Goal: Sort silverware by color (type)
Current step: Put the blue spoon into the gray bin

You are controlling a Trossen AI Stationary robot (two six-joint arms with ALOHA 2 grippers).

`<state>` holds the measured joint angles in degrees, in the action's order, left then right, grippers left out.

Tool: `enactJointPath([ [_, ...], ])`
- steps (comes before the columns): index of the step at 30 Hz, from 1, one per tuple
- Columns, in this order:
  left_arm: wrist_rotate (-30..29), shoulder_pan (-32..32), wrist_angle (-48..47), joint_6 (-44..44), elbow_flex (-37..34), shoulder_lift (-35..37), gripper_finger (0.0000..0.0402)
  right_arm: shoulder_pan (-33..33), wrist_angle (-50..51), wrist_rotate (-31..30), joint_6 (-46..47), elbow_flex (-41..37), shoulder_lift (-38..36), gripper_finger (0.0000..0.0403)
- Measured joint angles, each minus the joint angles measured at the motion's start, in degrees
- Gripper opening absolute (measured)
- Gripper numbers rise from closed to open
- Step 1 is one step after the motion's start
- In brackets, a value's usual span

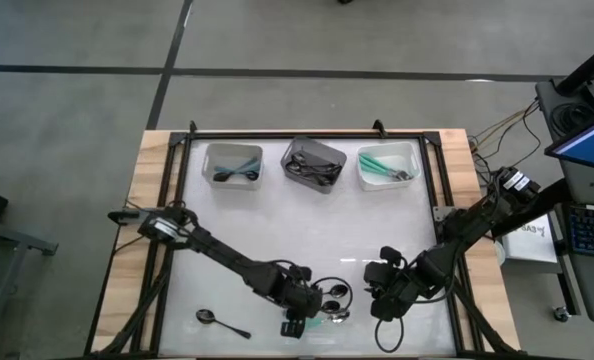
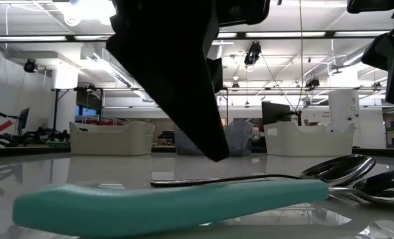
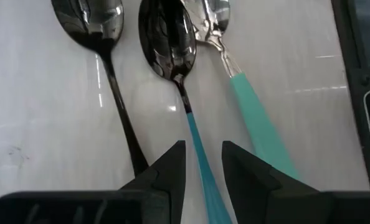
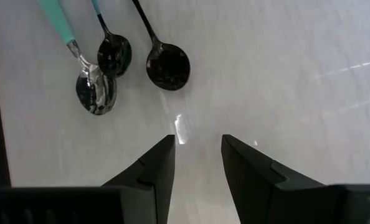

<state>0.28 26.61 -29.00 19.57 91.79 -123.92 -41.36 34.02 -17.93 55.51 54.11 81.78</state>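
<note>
Near the table's front edge, left gripper [image 3: 203, 163] straddles a teal-handled spoon [image 3: 172, 53].

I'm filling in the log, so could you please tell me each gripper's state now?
Left gripper: open, straddling a blue-handled spoon, not clamped.
Right gripper: open, empty.

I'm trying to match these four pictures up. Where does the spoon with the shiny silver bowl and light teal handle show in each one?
High view: silver spoon with the teal handle near the table's front edge, right of the left end effector.
Low view: its handle fills the foreground.
Left wrist view: rightmost of three spoons.
Right wrist view: leftmost of three.
Shared landmark: the all-black spoon on the trio's far side.
</note>
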Motion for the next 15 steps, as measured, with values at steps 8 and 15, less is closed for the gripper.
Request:
enactJointPath([
  [8,-0.8,0.1,1.0,0.0,0.0,-2.5,0.0087,0.0,0.0,0.0,-0.7,0.0,0.0,0.0123],
  [15,-4.1,0.2,2.0,0.8,0.2,-4.1,0.0084,0.0,0.0,0.0,-1.4,0.0,0.0,0.0123],
])
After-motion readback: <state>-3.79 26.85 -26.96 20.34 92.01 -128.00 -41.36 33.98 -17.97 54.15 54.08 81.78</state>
